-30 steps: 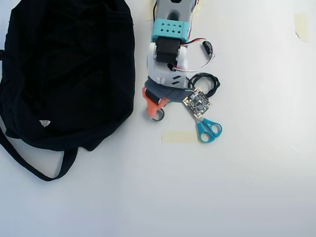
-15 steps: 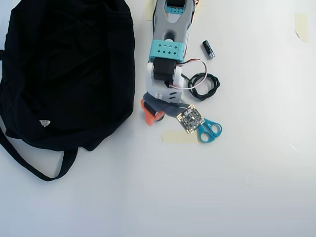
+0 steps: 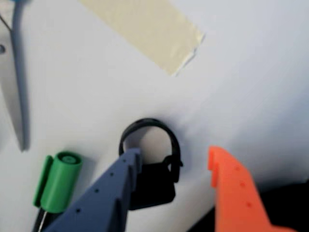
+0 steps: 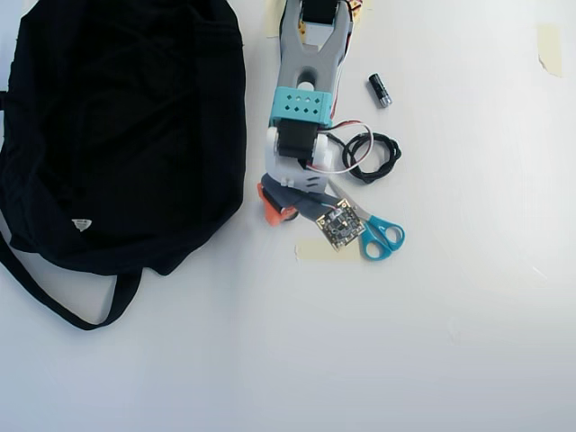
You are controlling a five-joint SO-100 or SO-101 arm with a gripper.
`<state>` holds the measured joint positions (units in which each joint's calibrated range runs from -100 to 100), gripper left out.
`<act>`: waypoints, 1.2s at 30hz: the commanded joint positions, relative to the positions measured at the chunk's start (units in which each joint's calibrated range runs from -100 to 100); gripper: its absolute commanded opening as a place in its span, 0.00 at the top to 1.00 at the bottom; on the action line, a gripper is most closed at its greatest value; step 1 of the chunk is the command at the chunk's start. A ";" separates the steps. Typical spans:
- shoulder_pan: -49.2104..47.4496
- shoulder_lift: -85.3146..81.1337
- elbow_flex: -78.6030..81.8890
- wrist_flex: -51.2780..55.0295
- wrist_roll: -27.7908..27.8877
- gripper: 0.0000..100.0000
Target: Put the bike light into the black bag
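The bike light [image 3: 152,166], a small black loop strap with a stubby block, lies on the white table. In the wrist view my gripper [image 3: 174,157] is open and low over it: the blue finger [image 3: 116,186] overlaps its left side and the orange finger [image 3: 231,183] stands apart to its right. In the overhead view my gripper [image 4: 288,209] points down just right of the black bag [image 4: 117,135], and the arm hides the light. The bag is large, with a long strap and a small white tag.
Teal-handled scissors [image 4: 378,236] lie just right of the gripper; their blade shows in the wrist view [image 3: 17,72]. A green-capped marker [image 3: 60,181] lies left of the blue finger. Tape [image 3: 149,29] lies beyond the light. A coiled black cable [image 4: 371,155] and a short black cylinder [image 4: 380,91] lie right of the arm.
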<state>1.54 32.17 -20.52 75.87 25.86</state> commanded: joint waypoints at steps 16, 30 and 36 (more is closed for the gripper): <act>3.77 -0.22 0.57 0.01 4.08 0.81; 2.27 3.18 -0.42 -0.07 3.61 0.73; 2.05 3.43 -0.15 -0.16 3.45 0.73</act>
<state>4.04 36.24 -19.58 76.04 29.57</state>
